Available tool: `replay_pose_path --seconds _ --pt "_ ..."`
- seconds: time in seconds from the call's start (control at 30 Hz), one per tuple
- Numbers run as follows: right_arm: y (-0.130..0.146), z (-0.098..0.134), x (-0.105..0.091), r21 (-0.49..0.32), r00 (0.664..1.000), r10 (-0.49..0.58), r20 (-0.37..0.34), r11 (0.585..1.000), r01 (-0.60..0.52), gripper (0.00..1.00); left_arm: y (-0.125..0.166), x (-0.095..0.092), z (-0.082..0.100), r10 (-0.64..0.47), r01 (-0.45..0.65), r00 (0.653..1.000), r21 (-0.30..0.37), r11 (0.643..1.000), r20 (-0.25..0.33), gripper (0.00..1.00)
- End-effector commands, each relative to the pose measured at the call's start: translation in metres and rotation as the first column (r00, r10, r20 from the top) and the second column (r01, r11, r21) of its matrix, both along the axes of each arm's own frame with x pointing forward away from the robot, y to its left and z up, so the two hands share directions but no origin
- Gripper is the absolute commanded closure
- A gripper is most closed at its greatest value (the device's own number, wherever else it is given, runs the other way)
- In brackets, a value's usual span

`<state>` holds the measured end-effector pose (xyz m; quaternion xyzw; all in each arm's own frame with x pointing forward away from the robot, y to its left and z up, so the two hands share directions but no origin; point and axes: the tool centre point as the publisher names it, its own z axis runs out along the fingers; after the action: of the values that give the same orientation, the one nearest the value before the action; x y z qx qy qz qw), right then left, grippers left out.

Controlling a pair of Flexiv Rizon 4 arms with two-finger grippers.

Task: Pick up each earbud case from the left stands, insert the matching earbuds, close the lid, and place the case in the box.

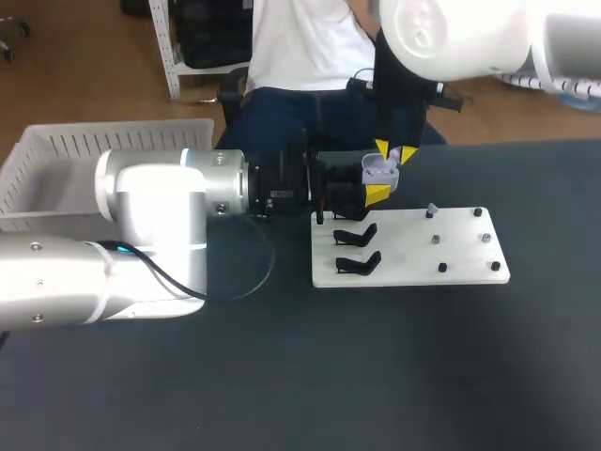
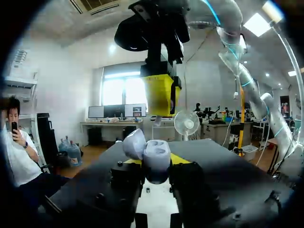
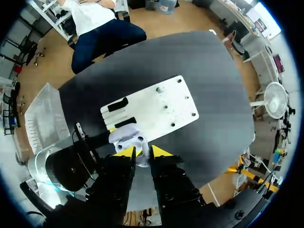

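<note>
The earbud case (image 2: pixel 156 151) is gripped by the left hand (image 2: pixel 156 160); the right hand (image 3: pixel 142 152) above it is closed too.

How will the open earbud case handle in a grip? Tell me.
Probably stiff and light: the earbud case is a small hard-looking shell in the left gripper. Its glossy rounded sides may slip. The raised lid could swing if bumped.
</note>
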<state>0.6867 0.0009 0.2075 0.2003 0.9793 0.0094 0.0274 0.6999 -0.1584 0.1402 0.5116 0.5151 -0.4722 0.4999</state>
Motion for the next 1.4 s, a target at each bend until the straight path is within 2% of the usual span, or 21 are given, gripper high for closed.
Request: replay_pose_path --seconds 0.03,0.77,1.4 --pt "0.002 -0.001 -0.004 0.005 1.0 0.006 0.01 1.0 -0.006 1.0 0.0 -0.001 -0.002 0.005 -0.005 1.0 -0.007 1.0 0.005 1.0" --pt "0.01 -0.012 -0.007 0.015 1.0 0.017 -0.005 1.0 -0.017 1.0 0.0 -0.001 -0.002 0.005 -0.005 1.0 -0.007 1.0 0.005 1.0" --pt "0.004 -0.014 -0.005 0.046 1.0 -0.003 0.002 0.999 0.003 1.0 0.0 -0.001 -0.002 0.005 -0.005 1.0 -0.007 1.0 0.005 1.0"
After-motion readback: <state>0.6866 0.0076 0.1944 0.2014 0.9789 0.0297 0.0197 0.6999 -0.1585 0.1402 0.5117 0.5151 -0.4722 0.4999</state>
